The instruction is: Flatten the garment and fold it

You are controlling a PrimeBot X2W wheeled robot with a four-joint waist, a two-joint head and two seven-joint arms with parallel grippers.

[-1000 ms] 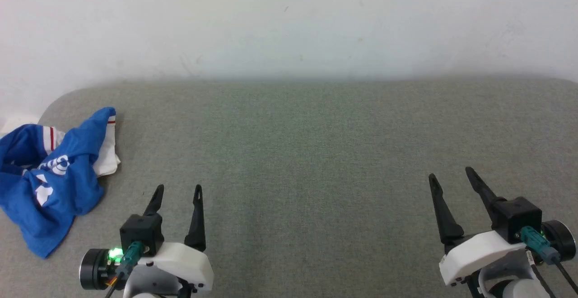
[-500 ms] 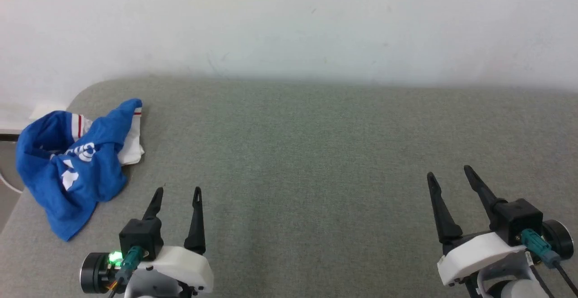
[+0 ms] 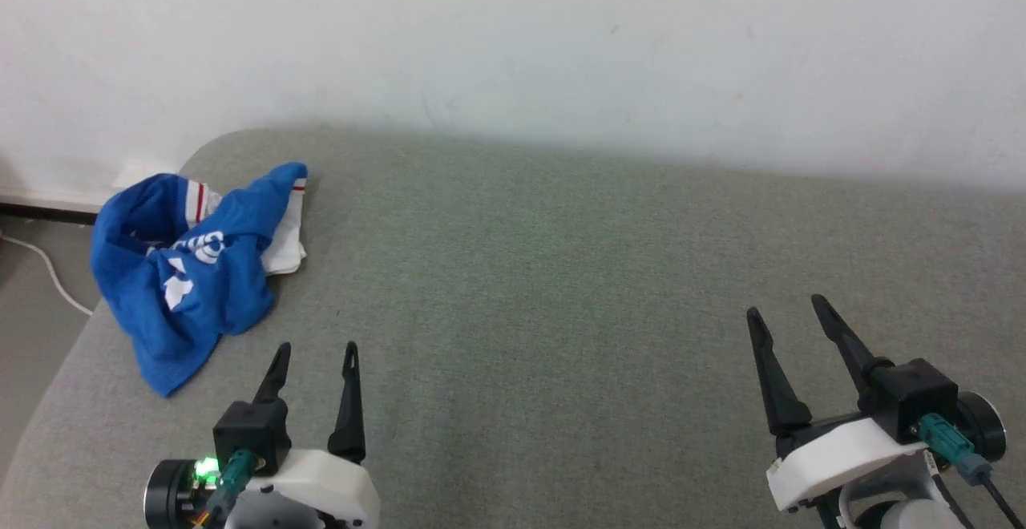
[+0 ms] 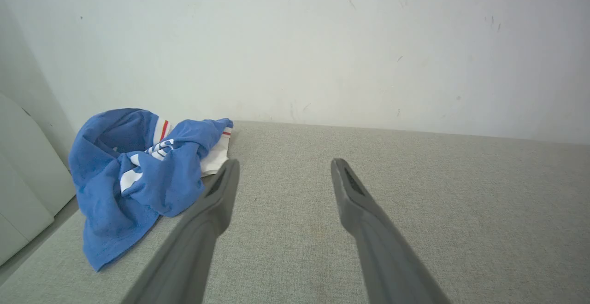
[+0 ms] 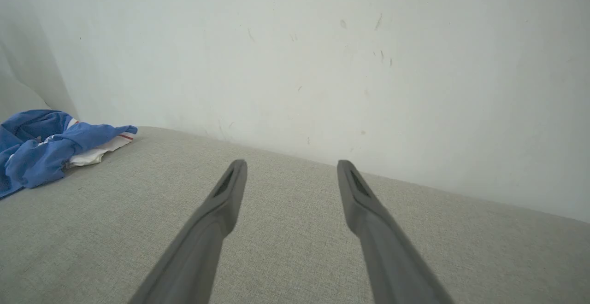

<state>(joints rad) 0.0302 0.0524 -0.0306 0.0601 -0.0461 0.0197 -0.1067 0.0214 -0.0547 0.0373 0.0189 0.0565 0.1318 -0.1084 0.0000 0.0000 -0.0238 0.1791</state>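
Blue is what you meet first at the far left: the crumpled bright blue jersey T-shirt with white sleeves and thin red stripe trim [image 3: 192,272] lies in a heap at the rounded left far corner of the grey fabric-topped desk [image 3: 561,272], near the white wall [image 3: 513,32]. Its lower tail reaches toward the desk's left edge, a white sleeve pokes out on its right side, and bits of white lettering show among the folds, too bunched to read. Beyond that edge a thin white cable [image 3: 50,272] runs across the floor. In your left wrist view the shirt [image 4: 138,179] sits just left of the near finger. Moving right, your left pincer [image 3: 317,349] hovers over bare fabric close to the shirt's near-right side without touching it, fingers apart and holding nothing; the same gap shows from its wrist [image 4: 286,163]. Well across the desk, your right pincer [image 3: 785,306] is likewise spread and empty [image 5: 291,163], with the shirt [image 5: 41,147] far off to its left.
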